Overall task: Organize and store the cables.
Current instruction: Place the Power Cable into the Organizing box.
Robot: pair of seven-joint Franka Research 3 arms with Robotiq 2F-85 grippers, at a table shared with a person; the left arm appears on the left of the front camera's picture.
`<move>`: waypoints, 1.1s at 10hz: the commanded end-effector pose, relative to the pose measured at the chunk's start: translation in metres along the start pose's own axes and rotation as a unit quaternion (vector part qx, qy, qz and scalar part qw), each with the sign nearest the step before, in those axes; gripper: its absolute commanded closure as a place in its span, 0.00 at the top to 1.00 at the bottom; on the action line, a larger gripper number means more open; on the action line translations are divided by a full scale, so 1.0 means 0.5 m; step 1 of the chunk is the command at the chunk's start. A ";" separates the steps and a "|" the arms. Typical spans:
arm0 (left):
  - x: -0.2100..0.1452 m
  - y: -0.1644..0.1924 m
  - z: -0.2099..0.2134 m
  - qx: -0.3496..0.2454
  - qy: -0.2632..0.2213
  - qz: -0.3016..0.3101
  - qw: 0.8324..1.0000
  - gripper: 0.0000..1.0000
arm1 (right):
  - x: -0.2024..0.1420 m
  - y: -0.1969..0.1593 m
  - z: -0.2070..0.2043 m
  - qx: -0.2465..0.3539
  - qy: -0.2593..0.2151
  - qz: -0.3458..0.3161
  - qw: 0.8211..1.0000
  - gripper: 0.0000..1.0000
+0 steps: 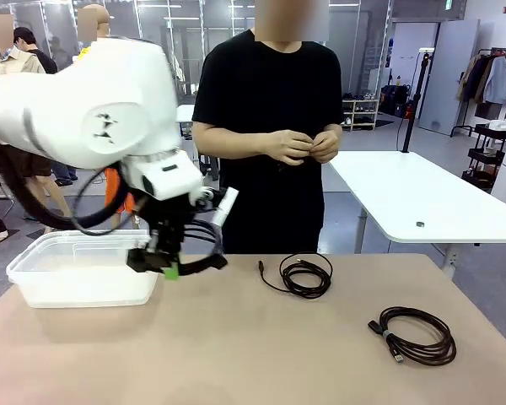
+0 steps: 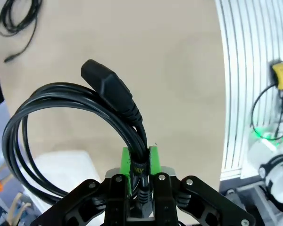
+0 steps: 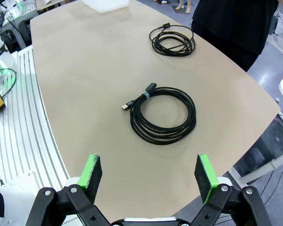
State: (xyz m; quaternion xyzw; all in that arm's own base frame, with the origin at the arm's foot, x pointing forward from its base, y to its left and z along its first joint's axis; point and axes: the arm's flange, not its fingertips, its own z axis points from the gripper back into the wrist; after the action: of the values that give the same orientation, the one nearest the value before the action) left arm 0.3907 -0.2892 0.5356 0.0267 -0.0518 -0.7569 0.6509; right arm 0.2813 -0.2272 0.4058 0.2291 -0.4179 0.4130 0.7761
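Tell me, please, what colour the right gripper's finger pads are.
The right gripper has bright green pads, clearest in the right wrist view.

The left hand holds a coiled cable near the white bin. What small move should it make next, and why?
Probably move the left hand a little to its left, over the bin, before opening. It is shut on the coiled cable, and it hangs at the bin's right edge, so a release now might drop the coil on the rim or the table.
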 end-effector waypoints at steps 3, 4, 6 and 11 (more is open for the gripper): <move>-0.216 0.006 0.024 0.020 0.034 0.014 0.999 0.00 | -0.003 -0.002 -0.002 -0.002 -0.008 0.009 1.000 1.00; -0.266 0.022 0.023 0.017 0.036 0.024 0.999 0.00 | -0.003 -0.002 -0.002 -0.002 -0.008 0.009 1.000 1.00; -0.366 0.062 0.012 0.016 0.015 0.041 0.999 0.00 | -0.003 -0.002 -0.002 -0.002 -0.008 0.009 1.000 1.00; -0.547 0.198 -0.102 -0.007 0.074 0.098 0.992 0.00 | -0.003 -0.002 -0.002 -0.002 -0.008 0.009 1.000 1.00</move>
State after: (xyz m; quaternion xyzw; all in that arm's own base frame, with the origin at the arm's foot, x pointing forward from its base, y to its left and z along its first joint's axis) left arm 0.5142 -0.0318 0.4926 0.0462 -0.0123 -0.6865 0.7256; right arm 0.2816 -0.2269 0.4054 0.2292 -0.4165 0.4132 0.7767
